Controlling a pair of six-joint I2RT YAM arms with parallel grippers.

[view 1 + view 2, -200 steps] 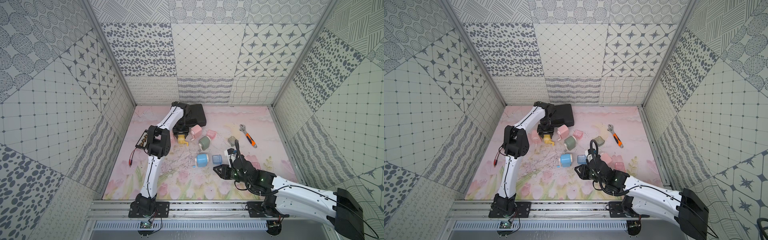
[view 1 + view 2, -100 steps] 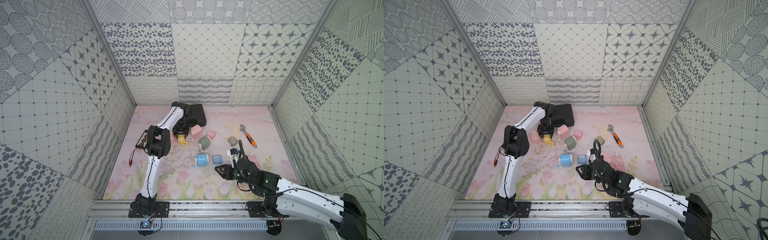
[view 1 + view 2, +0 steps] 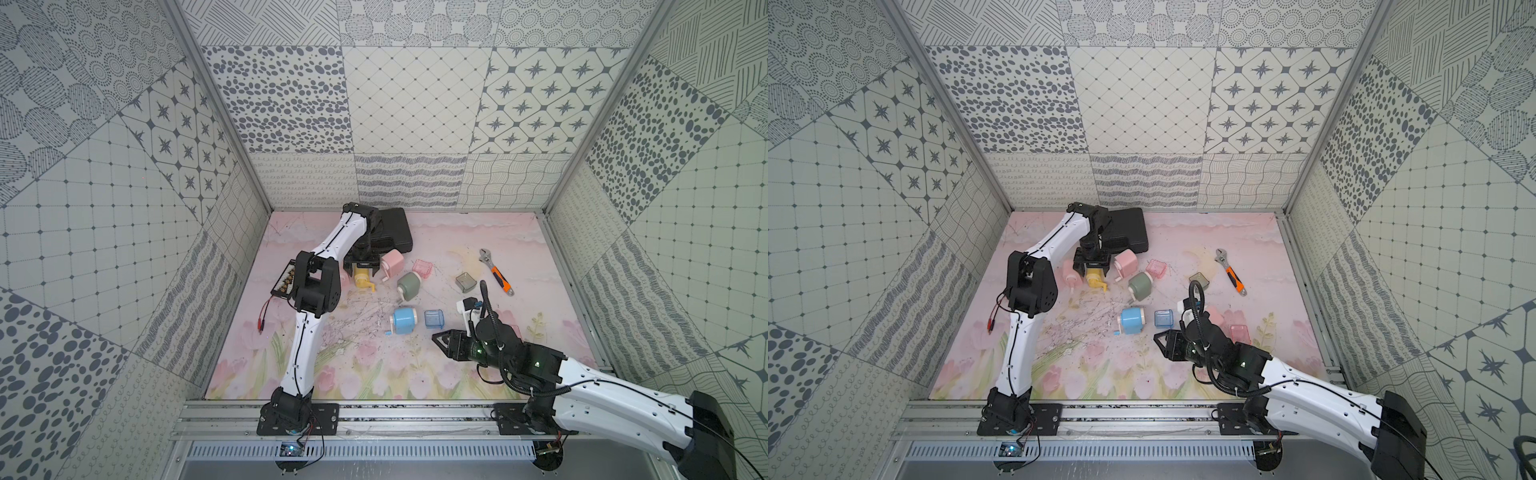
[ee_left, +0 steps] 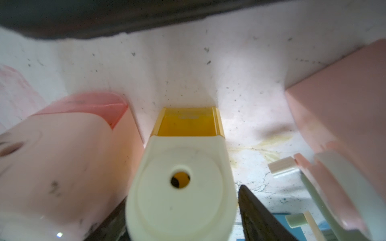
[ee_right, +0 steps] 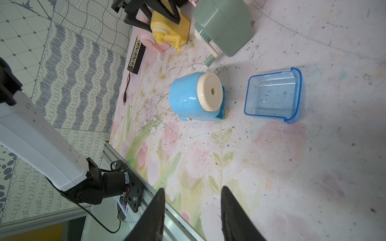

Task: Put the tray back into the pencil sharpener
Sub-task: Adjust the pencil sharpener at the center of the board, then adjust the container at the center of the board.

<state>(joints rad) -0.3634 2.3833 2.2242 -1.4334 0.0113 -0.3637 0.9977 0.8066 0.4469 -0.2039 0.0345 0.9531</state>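
A yellow pencil sharpener (image 3: 362,277) (image 4: 181,183) lies at the back left of the mat, its yellow tray (image 4: 188,123) seated in its body. My left gripper (image 3: 361,270) (image 4: 180,200) straddles it, open, with a thin gap showing beside one finger (image 4: 257,212). A blue pencil sharpener (image 3: 404,319) (image 5: 192,96) lies mid-mat on its side, and its clear blue tray (image 3: 434,319) (image 5: 273,96) sits loose beside it. My right gripper (image 3: 446,345) (image 5: 192,188) hovers open in front of them, holding nothing.
A green sharpener (image 3: 408,284), a grey tray (image 3: 465,281), pink sharpeners (image 3: 392,264), a pink tray (image 3: 423,269), an orange-handled wrench (image 3: 496,277) and a black case (image 3: 395,230) lie around. Another pink tray (image 3: 1239,332) sits by the right arm. A wired strip (image 3: 284,278) lies at the left wall.
The left gripper's jaws have parted from the yellow sharpener. The right gripper's jaws have widened a little, and its arm has shifted while the gripper stays near the same spot.
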